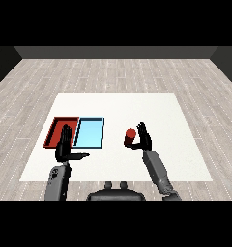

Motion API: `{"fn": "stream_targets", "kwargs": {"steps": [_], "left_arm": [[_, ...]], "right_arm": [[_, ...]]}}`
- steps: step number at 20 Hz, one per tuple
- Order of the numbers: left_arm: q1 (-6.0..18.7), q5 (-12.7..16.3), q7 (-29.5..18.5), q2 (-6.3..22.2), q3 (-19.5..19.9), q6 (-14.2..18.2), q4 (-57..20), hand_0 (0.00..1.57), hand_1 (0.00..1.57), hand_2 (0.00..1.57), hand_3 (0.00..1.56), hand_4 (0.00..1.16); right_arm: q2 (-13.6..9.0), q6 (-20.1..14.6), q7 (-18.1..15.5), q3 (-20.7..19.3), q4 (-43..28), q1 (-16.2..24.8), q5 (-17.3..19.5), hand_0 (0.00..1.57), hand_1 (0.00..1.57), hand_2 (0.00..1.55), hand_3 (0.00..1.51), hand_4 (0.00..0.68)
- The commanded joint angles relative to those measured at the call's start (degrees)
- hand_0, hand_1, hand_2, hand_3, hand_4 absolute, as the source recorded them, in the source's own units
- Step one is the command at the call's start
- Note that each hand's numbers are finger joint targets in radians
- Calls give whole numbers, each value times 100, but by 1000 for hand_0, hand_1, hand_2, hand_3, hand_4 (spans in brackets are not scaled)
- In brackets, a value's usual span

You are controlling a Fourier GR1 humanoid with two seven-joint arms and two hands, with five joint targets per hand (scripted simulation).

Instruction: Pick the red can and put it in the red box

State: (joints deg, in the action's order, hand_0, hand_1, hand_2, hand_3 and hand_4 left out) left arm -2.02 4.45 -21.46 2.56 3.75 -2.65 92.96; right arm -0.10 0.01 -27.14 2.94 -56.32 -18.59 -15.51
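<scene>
Right fingers: the fingers (143, 127) of the right hand (145, 137) rise behind and beside the red can (130, 136), bent in towards it, and the thumb reaches in low at the can's base, so the hand is curled round the can from its right side.
Right hand pose: palm turned towards the view's left, facing the can; fingertips point up and away from the robot.
Right forearm: the grey right forearm (158, 171) comes in from the lower right and slants up and leftward to the wrist, which sits below the can and to its right.
Red can: upright, in the curl of the right hand, over the white table (152, 108), to the right of both trays and well apart from them. I cannot tell whether its base touches the table.
Left fingers: the fingers (65, 134) of the left hand (65, 147) are straight and close together, pointing up and forward; the thumb (80, 156) sticks out sideways to the right. They clasp nothing.
Left hand pose: flat and upright, standing in front of the near edge of the red tray (56, 129).
Left forearm: the grey left forearm (59, 181) rises nearly straight from the lower left corner.
Trays: the red tray lies at the left, the light blue tray (90, 132) just beside it on the right, long sides together.
</scene>
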Motion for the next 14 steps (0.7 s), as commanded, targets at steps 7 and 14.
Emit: {"fn": "stream_targets", "kwargs": {"steps": [7,14], "left_arm": [[-113,-9,-203,1,79,20,-88,0,0,0,0,0],[-87,-42,-78,-15,-34,11,33,0,0,0,0,0]], "right_arm": [[-56,296,-538,-380,1454,-839,-152,0,0,0,0,0],[4,138,-321,12,674,-310,-132,0,0,0,0,0]]}}
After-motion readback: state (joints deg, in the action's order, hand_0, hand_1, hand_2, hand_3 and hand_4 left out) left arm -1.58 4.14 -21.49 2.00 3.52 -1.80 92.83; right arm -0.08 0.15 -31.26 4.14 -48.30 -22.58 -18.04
